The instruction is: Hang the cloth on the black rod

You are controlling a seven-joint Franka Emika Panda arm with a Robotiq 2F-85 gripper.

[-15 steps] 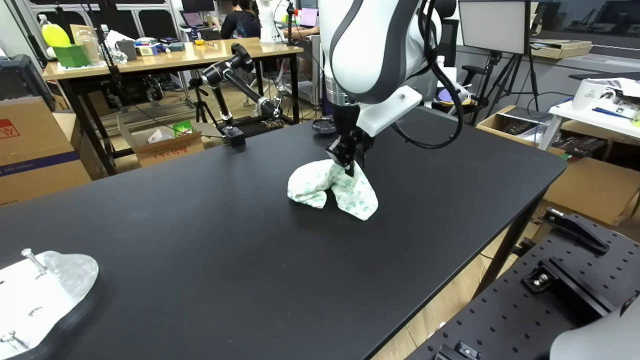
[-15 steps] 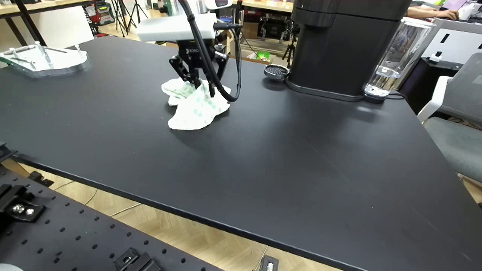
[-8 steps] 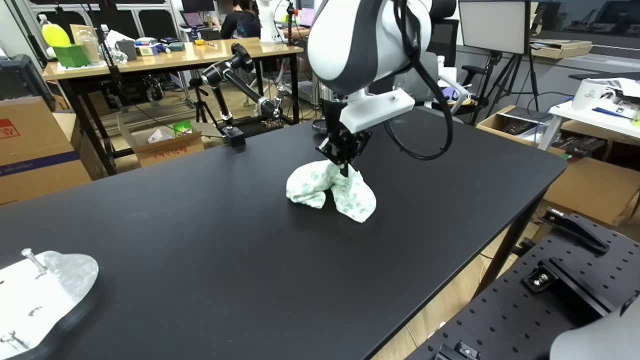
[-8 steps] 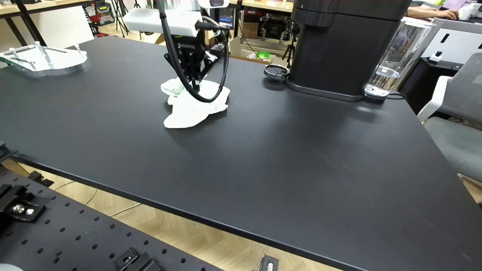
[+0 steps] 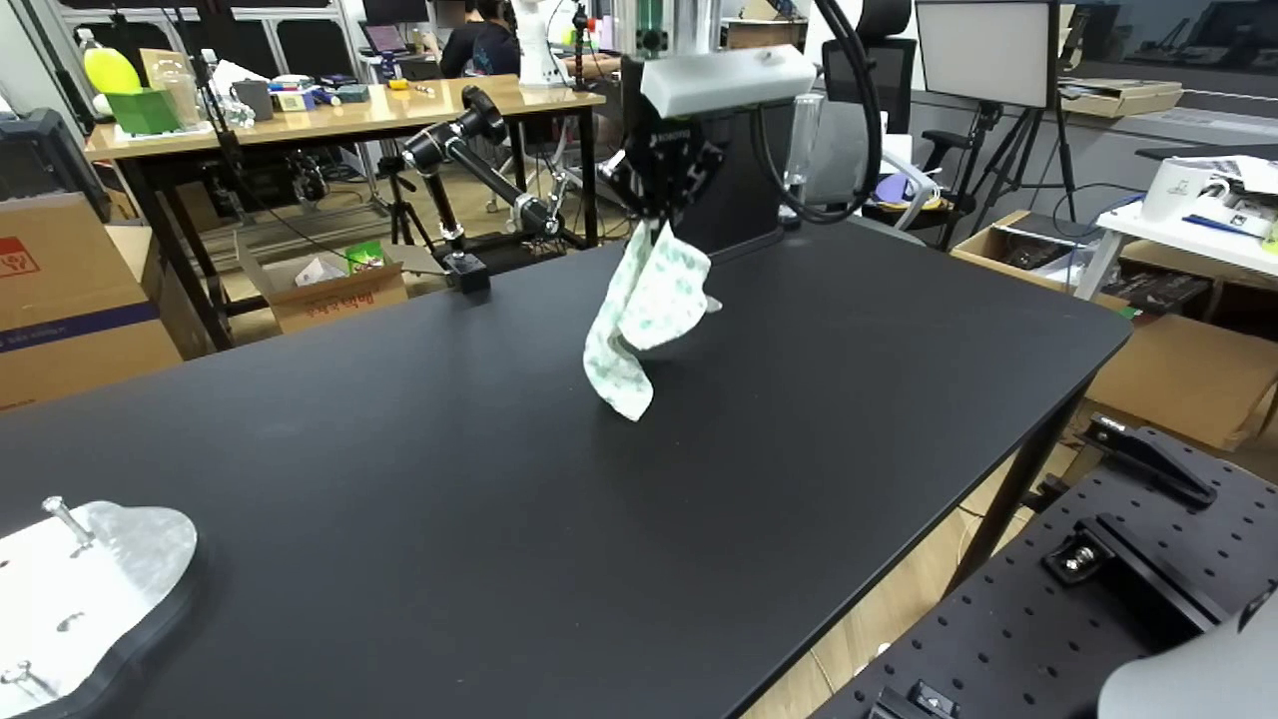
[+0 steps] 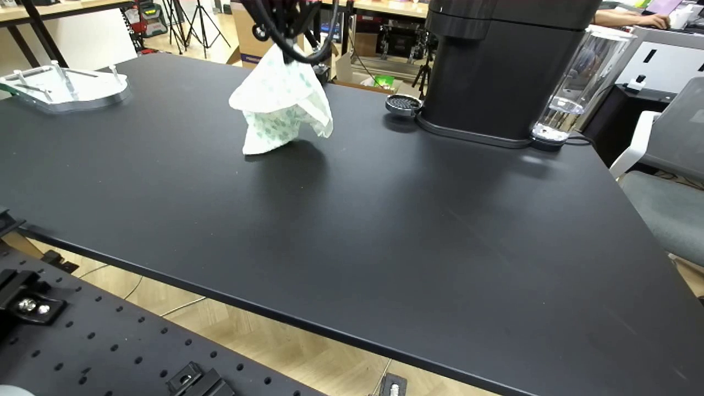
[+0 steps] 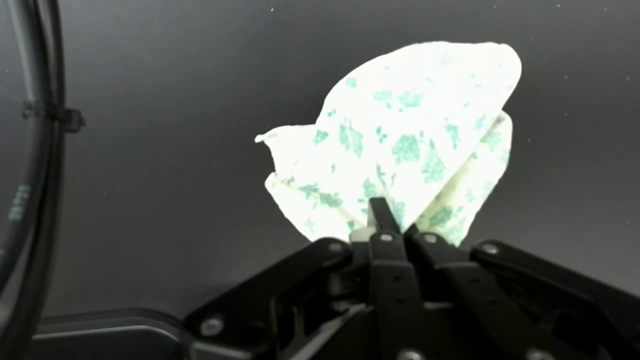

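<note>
The black two-finger gripper (image 5: 656, 226) pinches the white, green-printed fabric cloth (image 5: 659, 300), which hangs below it, long side downward. In an exterior view, both are to the right of the black, jointed, metal-looking rod (image 5: 489, 177), probably the goal; the carry should go toward this rod.

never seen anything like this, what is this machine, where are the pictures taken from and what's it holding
This is a robot arm, steered by a person. Two pictures come from cameras standing apart from it; the close-up comes from a camera on its wrist, looking down. On the black table are a silvery pegged plate, a black appliance and, beside that, a round metal grille. A black jointed stand rises at the table's edge; it may be the rod meant for hanging. The gripper, the arm's two-fingered hand, is closed on a white cloth with green print, which hangs below it.
</note>
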